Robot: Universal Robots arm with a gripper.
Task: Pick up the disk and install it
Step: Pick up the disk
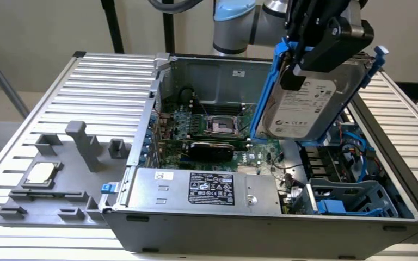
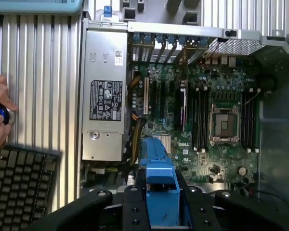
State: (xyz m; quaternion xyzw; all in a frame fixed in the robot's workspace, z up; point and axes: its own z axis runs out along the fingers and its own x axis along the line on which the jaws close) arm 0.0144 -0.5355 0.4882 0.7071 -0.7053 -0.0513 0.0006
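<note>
Gripping the disk (image 1: 303,109) by its blue carrier, the tool (image 2: 162,207) holds it tilted above the open computer case (image 1: 267,223)

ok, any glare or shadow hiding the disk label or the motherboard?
Exterior view: even light, no glare on the disk label; the drive bay under it is shaded. Wrist view: motherboard evenly lit, power supply bright but not washed out.
</note>
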